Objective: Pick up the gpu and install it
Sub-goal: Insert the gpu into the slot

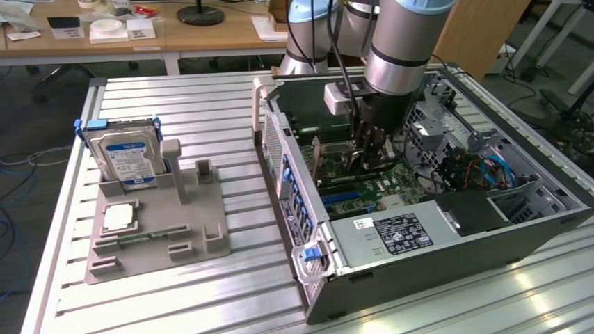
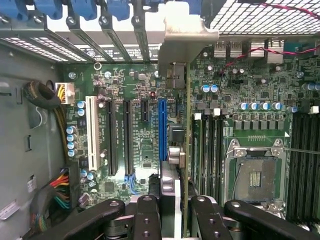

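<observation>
A slatted aluminium table (image 1: 186, 292) fills most of the exterior view, with wooden desks along the top edge. In the left half sits a grey parts holder (image 1: 153, 233), carrying a blue-labelled hard drive (image 1: 128, 158) upright at its upper end and a small square CPU chip (image 1: 121, 218) flat below it. The open computer case (image 1: 418, 209) lies in the right half, and I reach down into it from the top centre. My gripper (image 1: 371, 149) is clamped on the gpu (image 1: 332, 161), which I hold on edge, so the pick-up is done. In the wrist view my fingers (image 2: 148, 220) press the card (image 2: 182, 150) from both sides at bottom centre; its silver bracket (image 2: 186, 42) points to the rear slot openings at top centre, and the card runs just beside the blue slot (image 2: 162, 127) on the motherboard (image 2: 135, 150). I judge it is not seated yet: the card seems to stand above the board, so pressing it home and letting go are left.
</observation>
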You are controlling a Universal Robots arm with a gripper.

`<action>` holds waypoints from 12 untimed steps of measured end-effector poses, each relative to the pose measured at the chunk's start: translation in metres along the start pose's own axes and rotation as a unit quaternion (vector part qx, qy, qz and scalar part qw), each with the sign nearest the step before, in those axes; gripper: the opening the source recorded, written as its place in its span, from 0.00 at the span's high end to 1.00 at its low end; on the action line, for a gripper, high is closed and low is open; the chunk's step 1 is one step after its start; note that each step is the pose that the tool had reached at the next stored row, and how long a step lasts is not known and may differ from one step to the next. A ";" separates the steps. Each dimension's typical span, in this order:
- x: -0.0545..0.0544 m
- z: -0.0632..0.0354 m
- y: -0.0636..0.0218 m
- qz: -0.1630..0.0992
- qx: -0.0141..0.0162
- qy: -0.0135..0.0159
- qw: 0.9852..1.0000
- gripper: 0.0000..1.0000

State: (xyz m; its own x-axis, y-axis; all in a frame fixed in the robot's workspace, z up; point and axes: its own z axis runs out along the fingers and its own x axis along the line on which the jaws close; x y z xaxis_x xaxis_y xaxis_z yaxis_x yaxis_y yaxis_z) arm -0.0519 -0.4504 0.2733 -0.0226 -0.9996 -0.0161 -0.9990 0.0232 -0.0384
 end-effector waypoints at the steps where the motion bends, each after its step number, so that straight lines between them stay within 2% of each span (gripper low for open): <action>1: 0.000 0.0005 0.0000 0.000 0.000 0.000 1.000 0.72; 12: 0.005 0.0086 0.0037 0.000 0.000 0.000 1.000 0.72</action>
State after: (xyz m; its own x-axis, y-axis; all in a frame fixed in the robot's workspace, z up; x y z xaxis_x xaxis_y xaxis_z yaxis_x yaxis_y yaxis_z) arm -0.0554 -0.4550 0.2645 -0.0227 -0.9996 -0.0164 -0.9990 0.0233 -0.0380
